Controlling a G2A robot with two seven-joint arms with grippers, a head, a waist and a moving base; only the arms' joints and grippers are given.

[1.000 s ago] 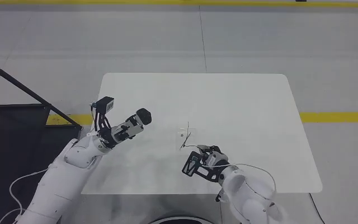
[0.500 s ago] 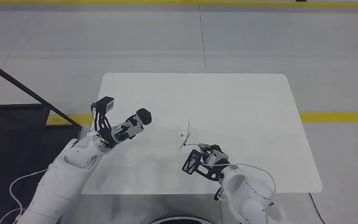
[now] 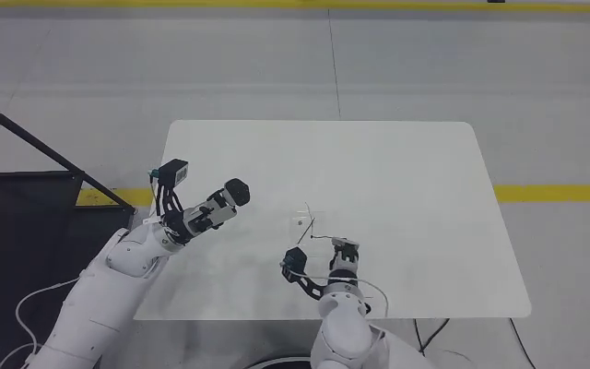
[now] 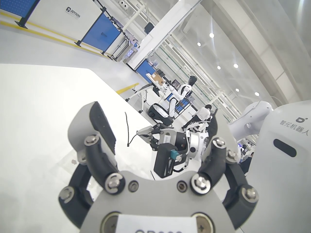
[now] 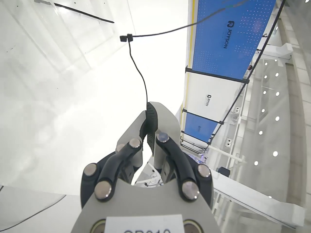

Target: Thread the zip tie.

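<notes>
A thin black zip tie point(image 5: 138, 69) hangs from my right gripper point(image 5: 151, 109), which is shut on its strap. The tie's square head point(image 5: 126, 37) sits beyond the fingertips, and a long strand point(image 5: 184, 27) runs on from the head. In the top view the zip tie point(image 3: 307, 223) stands over the table's front middle, with the right gripper point(image 3: 343, 245) just beside it. My left gripper point(image 3: 237, 192) hovers open above the table's left part, nothing between its fingers point(image 4: 102, 122). Its view shows the zip tie point(image 4: 126, 127) upright and the right gripper point(image 4: 142, 132) beyond.
The white table point(image 3: 415, 184) is bare away from the tie. A small clear sheet point(image 3: 300, 220) with a brown mark lies under it, and a dark strip point(image 5: 80, 13) shows on that sheet. A black frame point(image 3: 46, 152) stands off the table's left edge.
The right arm has swung left, so its wrist now sits left of its former place. Its gripper stays by the zip tie. The left arm has not moved.
</notes>
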